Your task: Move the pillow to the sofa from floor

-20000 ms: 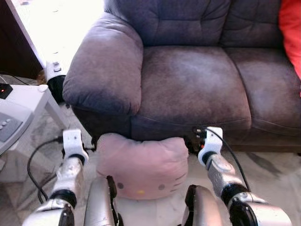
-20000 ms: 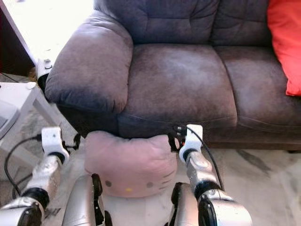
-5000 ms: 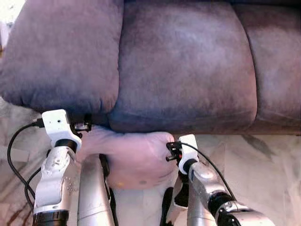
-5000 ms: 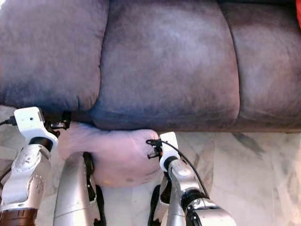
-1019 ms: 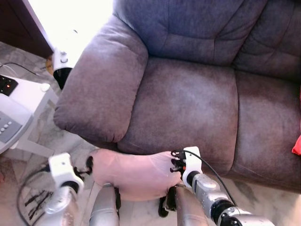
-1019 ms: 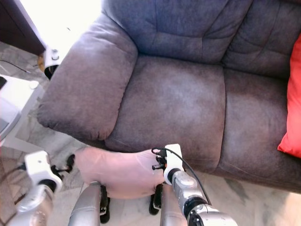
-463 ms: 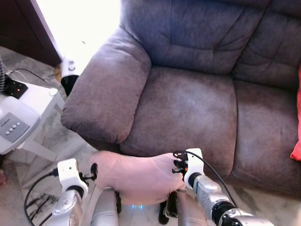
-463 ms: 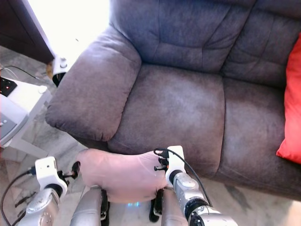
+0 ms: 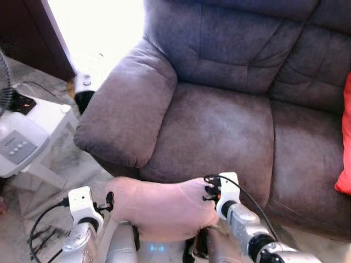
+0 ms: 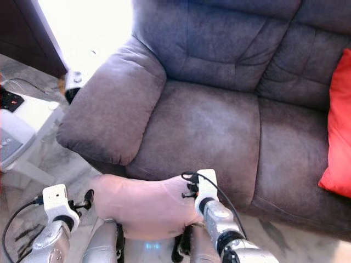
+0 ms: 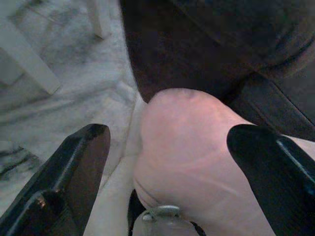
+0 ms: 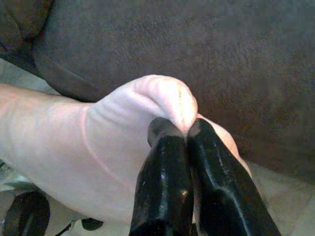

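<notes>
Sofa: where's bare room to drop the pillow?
The seat cushion between the armrest and the next cushion is bare. The right end is crowded by the red pillow. The right gripper pinches the pink pillow.

Pink pillow (image 9: 159,208) lifted before the sofa (image 9: 219,126)
Soft and plump, it hangs just below the grey seat cushion's front edge, one corner pinched into a fold.
</notes>
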Robot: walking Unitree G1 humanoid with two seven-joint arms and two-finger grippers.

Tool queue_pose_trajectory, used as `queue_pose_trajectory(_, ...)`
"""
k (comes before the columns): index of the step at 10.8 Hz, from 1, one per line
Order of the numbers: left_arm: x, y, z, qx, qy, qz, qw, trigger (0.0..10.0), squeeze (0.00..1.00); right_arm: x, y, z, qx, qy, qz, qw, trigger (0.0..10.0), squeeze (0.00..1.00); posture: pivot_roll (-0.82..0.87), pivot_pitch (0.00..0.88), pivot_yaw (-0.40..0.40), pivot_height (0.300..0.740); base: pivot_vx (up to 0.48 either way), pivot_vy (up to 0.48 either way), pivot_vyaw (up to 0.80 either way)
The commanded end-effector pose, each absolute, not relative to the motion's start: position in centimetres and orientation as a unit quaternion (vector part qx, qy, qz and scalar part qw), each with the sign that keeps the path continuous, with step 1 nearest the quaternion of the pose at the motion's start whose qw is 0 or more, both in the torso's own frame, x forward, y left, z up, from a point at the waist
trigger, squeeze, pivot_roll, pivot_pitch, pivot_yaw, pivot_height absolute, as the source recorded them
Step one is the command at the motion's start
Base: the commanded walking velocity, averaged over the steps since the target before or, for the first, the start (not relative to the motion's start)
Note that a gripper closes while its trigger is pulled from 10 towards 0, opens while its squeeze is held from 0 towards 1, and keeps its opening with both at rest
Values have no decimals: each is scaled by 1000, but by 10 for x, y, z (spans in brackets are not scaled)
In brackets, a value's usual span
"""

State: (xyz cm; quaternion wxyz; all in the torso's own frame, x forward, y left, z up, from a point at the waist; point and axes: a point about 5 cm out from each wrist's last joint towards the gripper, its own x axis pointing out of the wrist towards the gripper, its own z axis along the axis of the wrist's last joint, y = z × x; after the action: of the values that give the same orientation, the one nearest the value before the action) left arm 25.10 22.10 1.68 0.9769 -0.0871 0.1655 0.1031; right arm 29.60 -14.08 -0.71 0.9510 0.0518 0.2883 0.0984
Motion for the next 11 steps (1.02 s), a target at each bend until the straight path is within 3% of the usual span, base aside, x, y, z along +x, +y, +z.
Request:
queue_pose_trajectory(1,242,223,7,-93,180,113,973,10000,0,320,-167,23,47,208,49,976,10000,0,189,147,-113,734,0,0,0)
queue_pose_trajectory(11,247,222,2,-94,178,119,972,10000,0,317,-168,18,40,227,49,972,10000,0,179,133,-125,740,0,0,0)
